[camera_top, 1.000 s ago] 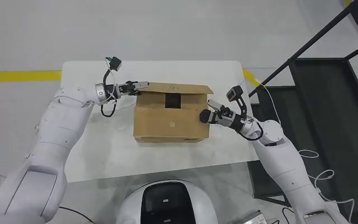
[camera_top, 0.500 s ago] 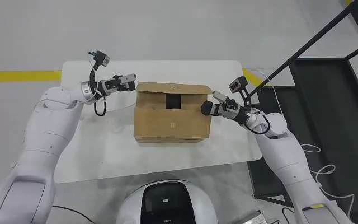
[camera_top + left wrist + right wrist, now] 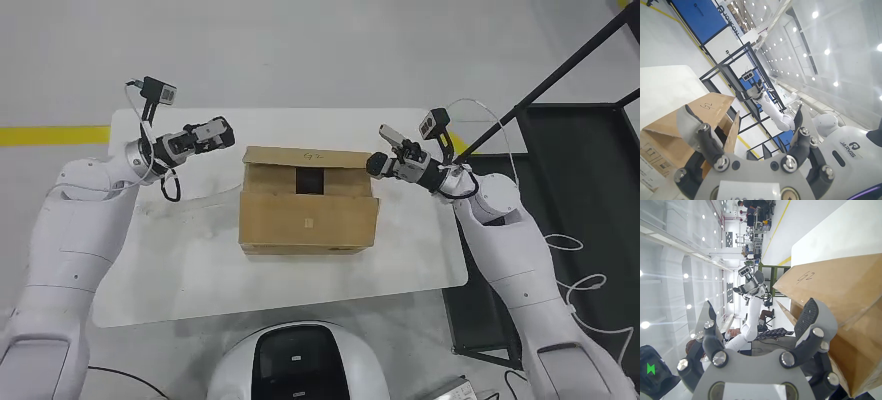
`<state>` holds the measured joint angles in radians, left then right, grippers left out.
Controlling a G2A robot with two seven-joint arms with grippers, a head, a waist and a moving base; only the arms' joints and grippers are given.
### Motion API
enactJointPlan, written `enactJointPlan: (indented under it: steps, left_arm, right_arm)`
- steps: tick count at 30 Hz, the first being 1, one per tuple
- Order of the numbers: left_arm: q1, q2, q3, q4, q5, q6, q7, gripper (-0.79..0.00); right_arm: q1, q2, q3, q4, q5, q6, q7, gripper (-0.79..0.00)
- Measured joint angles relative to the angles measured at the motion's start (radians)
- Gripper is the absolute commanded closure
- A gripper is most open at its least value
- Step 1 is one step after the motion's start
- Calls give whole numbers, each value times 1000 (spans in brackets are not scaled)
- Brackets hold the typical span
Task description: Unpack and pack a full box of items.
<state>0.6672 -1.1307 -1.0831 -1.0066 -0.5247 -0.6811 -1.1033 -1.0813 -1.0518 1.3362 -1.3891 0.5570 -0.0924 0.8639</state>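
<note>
The left gripper (image 3: pixel 222 130) stood with its jaws spread wide and nothing between them. The right gripper (image 3: pixel 378 148) was likewise wide open and empty. Between the two lay the brown cardboard box (image 3: pixel 308 215), its long side running from one pair of jaws toward the other. The box's near end sat a short way off from the left jaws, clear of them. Its opposite far corner lay just beside the right jaws, though I could not tell whether they touched. Its top flaps (image 3: pixel 312 157) stood partly raised, with a dark gap between them. Below both jaws, the box rested on the white table (image 3: pixel 190 280).
</note>
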Motion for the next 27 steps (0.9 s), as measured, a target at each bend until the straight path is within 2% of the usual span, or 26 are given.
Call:
enactJointPlan:
  steps: [15,22,27]
  left_arm:
    - [-48,-36,85,98,51,16,24,-785]
    - [-68,-50,106,137,49,9,27,-785]
    - [-72,-53,104,154,49,5,22,-785]
  right_arm:
    - [-43,10,22,-1,-16,148,18,-785]
    - [-34,6,-6,12,-35,156,22,-785]
    - [-32,0,-4,12,34,141,22,-785]
